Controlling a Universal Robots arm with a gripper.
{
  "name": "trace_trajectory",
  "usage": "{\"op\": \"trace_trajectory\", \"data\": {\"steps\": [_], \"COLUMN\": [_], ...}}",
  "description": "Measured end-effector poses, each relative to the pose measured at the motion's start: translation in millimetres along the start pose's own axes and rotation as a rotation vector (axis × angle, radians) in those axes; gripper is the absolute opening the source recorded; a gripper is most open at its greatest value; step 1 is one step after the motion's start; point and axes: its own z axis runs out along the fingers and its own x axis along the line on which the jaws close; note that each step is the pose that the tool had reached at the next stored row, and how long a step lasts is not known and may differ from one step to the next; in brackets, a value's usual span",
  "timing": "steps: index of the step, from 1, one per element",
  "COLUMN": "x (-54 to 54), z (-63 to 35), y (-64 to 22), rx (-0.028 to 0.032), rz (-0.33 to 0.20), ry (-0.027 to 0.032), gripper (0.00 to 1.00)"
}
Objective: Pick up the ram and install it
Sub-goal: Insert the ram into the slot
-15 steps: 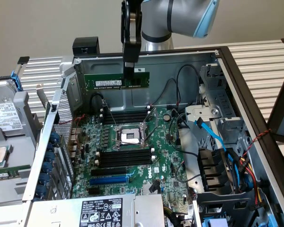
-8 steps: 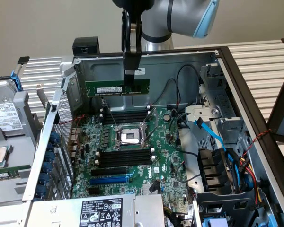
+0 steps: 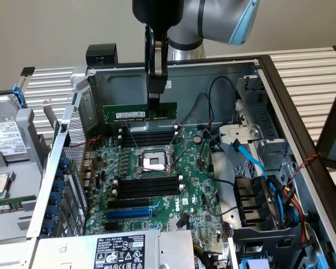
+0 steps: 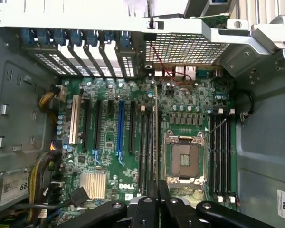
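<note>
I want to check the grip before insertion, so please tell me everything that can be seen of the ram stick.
The ram is a long, narrow, dark-green circuit board with a small white label on its face. It hangs level, standing on its long edge. The gripper is shut on its upper edge, toward the exterior view's right of its middle. The stick is in the air above the black memory slots of the motherboard, apart from them. Nothing but the gripper touches it.
</note>
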Motion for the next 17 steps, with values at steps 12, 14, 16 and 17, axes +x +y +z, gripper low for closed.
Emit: {"op": "trace_trajectory", "data": {"steps": [12, 14, 16, 17], "x": [3.5, 4.2, 4.8, 5.0], "z": [21.7, 25.4, 29.0, 30.8], "y": [-2.6, -3.0, -3.4, -3.6], "rx": [0.0127, 0.0143, 0.0158, 0.0166], "rz": [0.029, 0.037, 0.045, 0.049], "ry": [-0.0035, -0.0045, -0.0054, -0.0060], "gripper": [0.13, 0.13, 0.13, 0.13]}}
